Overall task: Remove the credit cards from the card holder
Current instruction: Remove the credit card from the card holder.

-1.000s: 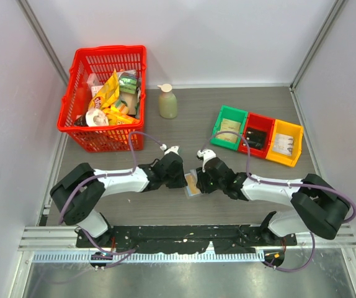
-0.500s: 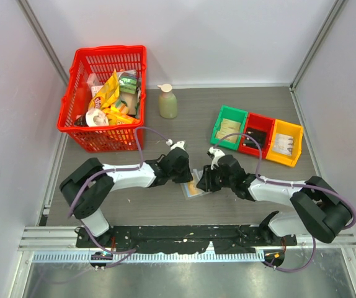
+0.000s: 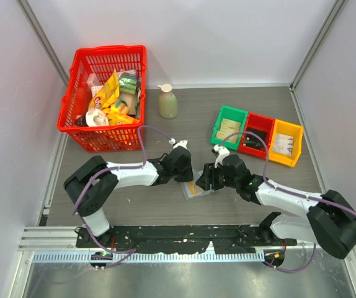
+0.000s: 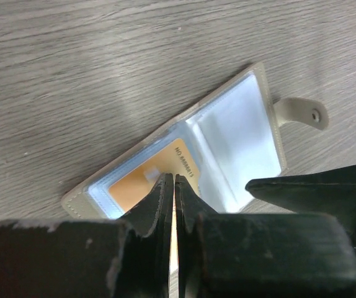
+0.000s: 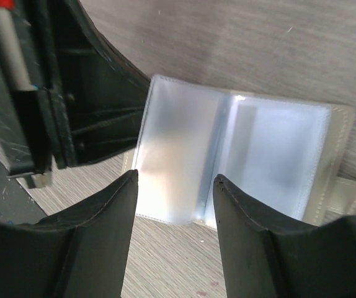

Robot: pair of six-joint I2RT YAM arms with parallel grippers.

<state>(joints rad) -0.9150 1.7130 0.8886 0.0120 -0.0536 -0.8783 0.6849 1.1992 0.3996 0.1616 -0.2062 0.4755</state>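
The card holder (image 3: 198, 190) lies open on the table between the two arms, grey-olive outside with clear sleeves inside (image 4: 237, 143) (image 5: 271, 155). One yellow-orange credit card (image 4: 144, 186) (image 3: 191, 186) sits in its left sleeve. My left gripper (image 4: 172, 178) (image 3: 187, 178) is shut to a thin slit, its tips down on the card's panel; I see nothing pinched between them. My right gripper (image 5: 175, 180) (image 3: 206, 181) stands open just over the holder's near edge, holding nothing. The holder's snap tab (image 4: 302, 112) sticks out to the right.
A red basket (image 3: 103, 93) full of packets stands at the back left, with a soap bottle (image 3: 167, 102) beside it. Green (image 3: 229, 127), red (image 3: 256, 135) and yellow (image 3: 286, 143) bins sit in a row at the right.
My right gripper has opened wider and let go of the holder's panel. The left gripper has closed a little more. Both wrists have crept slightly to the right.
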